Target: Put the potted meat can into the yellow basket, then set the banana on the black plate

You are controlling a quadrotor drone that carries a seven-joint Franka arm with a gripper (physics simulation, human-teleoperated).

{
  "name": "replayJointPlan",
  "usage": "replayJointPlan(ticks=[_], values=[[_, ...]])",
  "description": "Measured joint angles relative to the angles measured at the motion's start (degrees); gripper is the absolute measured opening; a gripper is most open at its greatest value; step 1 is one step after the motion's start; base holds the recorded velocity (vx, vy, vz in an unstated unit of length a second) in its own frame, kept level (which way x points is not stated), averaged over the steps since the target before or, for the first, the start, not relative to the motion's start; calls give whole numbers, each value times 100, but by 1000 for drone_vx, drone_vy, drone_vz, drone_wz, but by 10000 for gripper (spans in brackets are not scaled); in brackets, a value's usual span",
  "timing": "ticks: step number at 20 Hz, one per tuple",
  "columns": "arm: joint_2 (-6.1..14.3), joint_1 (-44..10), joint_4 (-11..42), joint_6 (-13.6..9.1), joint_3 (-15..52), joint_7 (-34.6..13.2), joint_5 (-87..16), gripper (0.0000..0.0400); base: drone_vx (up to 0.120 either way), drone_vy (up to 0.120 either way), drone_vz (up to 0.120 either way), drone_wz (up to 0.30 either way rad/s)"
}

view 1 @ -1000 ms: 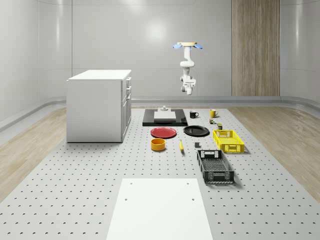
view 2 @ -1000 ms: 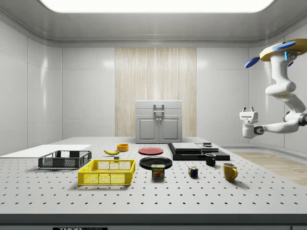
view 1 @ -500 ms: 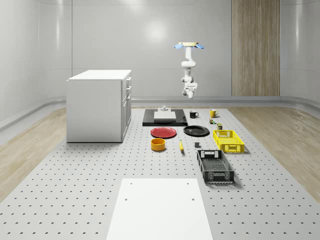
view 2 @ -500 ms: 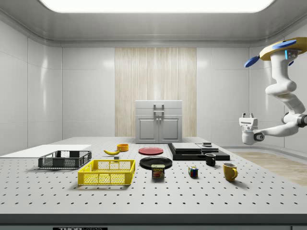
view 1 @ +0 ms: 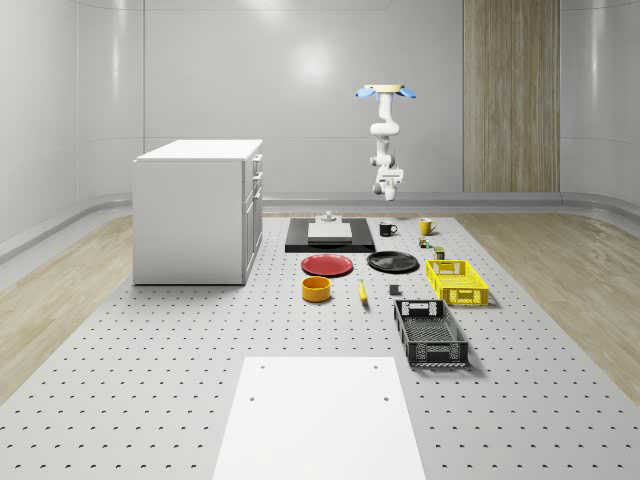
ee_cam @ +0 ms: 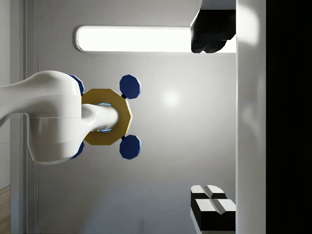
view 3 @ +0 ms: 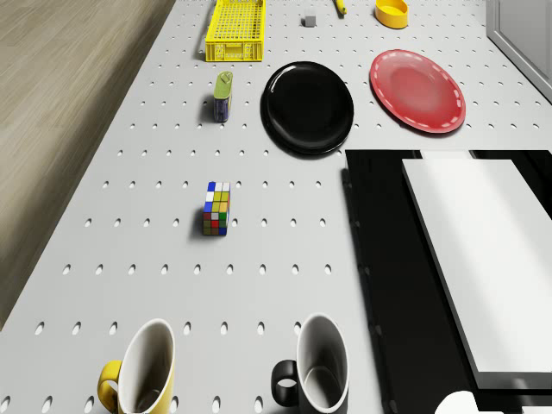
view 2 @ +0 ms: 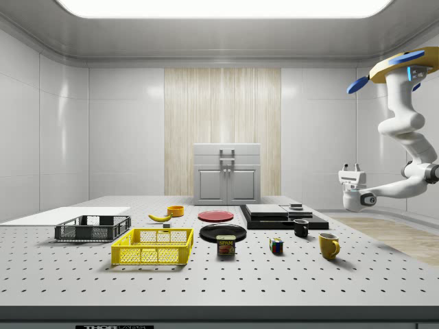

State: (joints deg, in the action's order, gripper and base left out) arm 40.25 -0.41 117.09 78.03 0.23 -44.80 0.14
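Potted meat can (view 3: 222, 96) beside black plate (view 3: 308, 107), drone-side.

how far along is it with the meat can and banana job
Nothing is done yet. The blue-labelled potted meat can stands on the table beside the yellow mesh basket, and the yellow banana lies apart from the round black plate. The drone hovers beyond the table's far end, its tool carrying nothing. Both placements remain.
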Motion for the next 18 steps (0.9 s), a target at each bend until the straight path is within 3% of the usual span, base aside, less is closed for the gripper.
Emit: replayJointPlan(ticks=[18], values=[[42,-13,26,62,17,3,-13,400,120,120,0,0]])
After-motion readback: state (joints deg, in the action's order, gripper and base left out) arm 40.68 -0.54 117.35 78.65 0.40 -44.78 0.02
